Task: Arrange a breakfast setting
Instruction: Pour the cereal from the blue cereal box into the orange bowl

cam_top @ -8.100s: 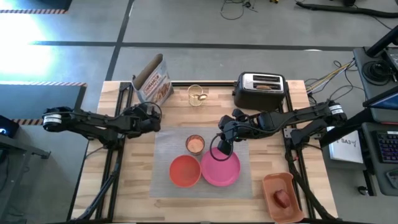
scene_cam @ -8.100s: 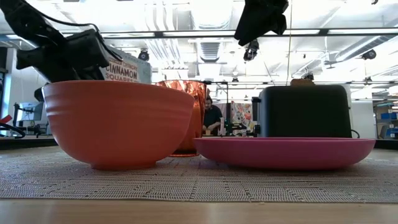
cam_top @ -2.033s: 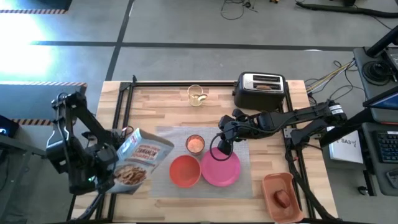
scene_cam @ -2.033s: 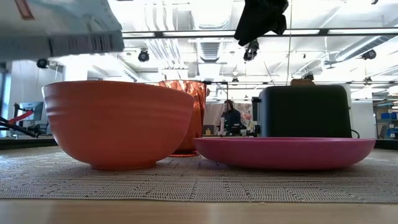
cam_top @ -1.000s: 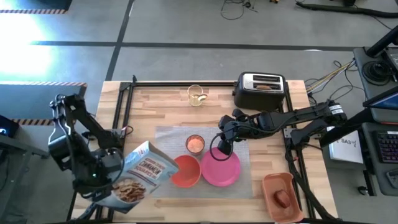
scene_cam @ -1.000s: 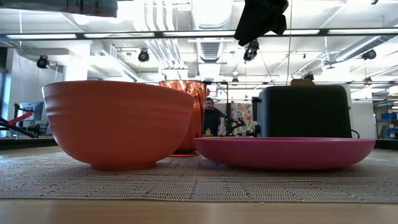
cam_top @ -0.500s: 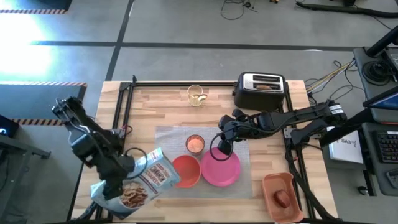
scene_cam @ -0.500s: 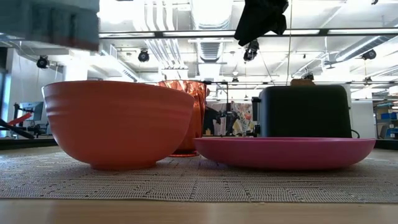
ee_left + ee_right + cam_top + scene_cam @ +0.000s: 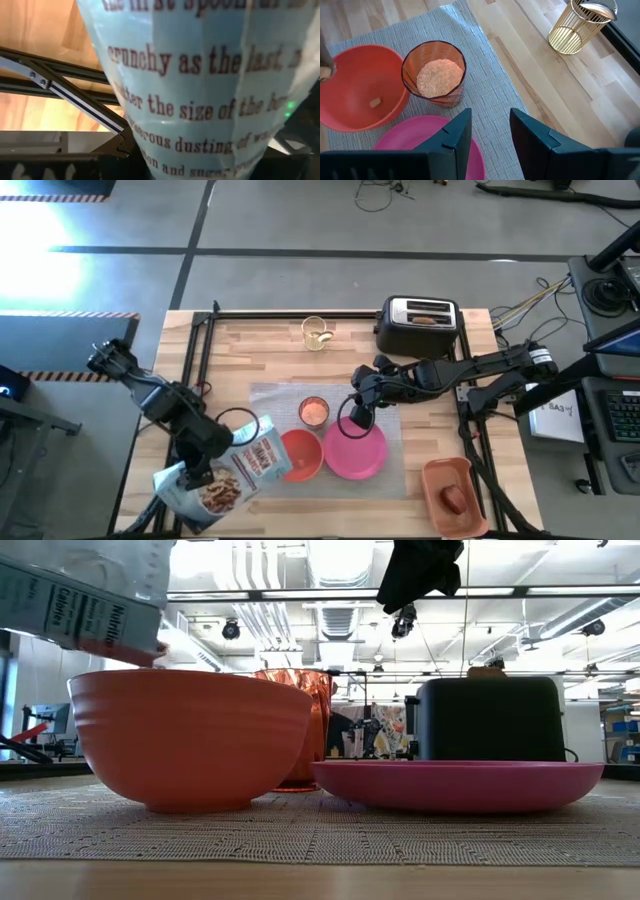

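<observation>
Your left gripper (image 9: 205,455) jaws hold the cereal box (image 9: 225,477), tipped with its top at the bowl's (image 9: 297,455) left rim. Bowl, cup (image 9: 314,412) and plate (image 9: 354,450) sit on the mat (image 9: 400,445). Your right gripper (image 9: 357,418) hovers over the plate's back edge, jaws narrowly apart, empty. Apple (image 9: 453,499) in tray (image 9: 440,475), front right of the bench (image 9: 500,380).

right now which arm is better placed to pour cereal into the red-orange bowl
Left. Its gripper holds the tilted light blue cereal box at the red-orange bowl; the right gripper hangs empty over the round pink plate.
</observation>
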Motion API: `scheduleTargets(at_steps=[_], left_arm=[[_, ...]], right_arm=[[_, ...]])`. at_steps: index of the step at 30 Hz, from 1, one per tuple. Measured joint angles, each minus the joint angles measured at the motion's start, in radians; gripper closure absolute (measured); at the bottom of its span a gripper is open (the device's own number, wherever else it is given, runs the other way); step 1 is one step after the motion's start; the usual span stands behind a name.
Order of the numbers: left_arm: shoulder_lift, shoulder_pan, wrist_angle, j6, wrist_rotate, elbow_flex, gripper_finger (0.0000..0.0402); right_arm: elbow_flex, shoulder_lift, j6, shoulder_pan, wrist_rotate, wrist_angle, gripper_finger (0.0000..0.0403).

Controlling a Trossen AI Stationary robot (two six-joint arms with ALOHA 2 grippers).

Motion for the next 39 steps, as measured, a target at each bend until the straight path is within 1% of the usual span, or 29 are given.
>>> scheduleTargets(at_steps=[5, 9, 15, 33, 39], left_arm=[[0.0, 0.034, -0.001, 0.017, 0.009, 0.0, 0.0259], [0.004, 0.05, -0.003, 0.021, 0.053, 0.0, 0.0259], [0.019, 0.059, -0.01, 0.023, 0.077, 0.0, 0.0259], [0.024, 0.074, -0.036, 0.043, 0.073, 0.0, 0.0259], [0.024, 0.08, -0.049, 0.071, 0.073, 0.0, 0.0256]], right_arm=[[0.0, 0.0, 0.0, 0.0, 0.0, 0.0, 0.028], [0.0, 0.0, 0.0, 0.0, 0.0, 0.0, 0.028], [0.0, 0.0, 0.0, 0.0, 0.0, 0.0, 0.028], [0.0, 0.0, 0.0, 0.0, 0.0, 0.0, 0.028], [0.0, 0.0, 0.0, 0.0, 0.0, 0.0, 0.028]])
